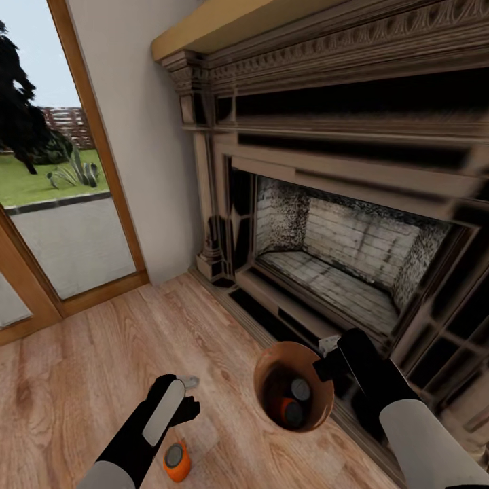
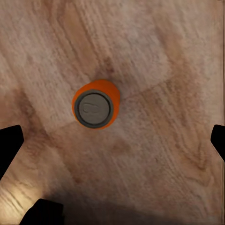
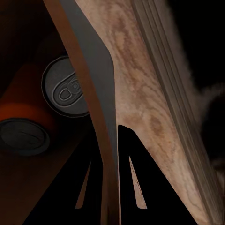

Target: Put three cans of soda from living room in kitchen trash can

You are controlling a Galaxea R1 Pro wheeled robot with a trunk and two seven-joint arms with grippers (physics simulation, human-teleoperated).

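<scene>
Wood plank floor (image 1: 102, 353) carries the whole scene, with the fireplace (image 1: 339, 258) just beyond the right tool and a glass door (image 1: 61, 204) well off to the left.

Bucket (image 1: 293, 396): the right tool (image 1: 324, 360) is clamped on its rim; in the right wrist view one finger lies inside the wall and one outside. Two cans (image 1: 296, 401) lie in the bottom, grey tops visible. The bucket appears to hang from this single rim grip, tilted toward the camera.

Third can (image 1: 177, 462): upright on the floor, directly under the left tool (image 1: 182, 390). In the left wrist view the can (image 2: 95, 104) sits between the dark fingertips (image 2: 10, 143), clear of both. The left tool is spread wide and holds nothing.

Judged risks from here:

1. Descent off centre. The can lies slightly forward of the line between the fingertips; a fingertip landing on the top would tip it, and it would roll across the floor.
2. Closing too high. A grip only at the top rim may let the can slip out during lift.
3. Rim grip slip. Any jolt of the right arm could rotate the bucket on the narrow pinch and spill both cans.
4. Clearance. The bucket hangs near the fireplace; swinging it outward risks a strike.
</scene>
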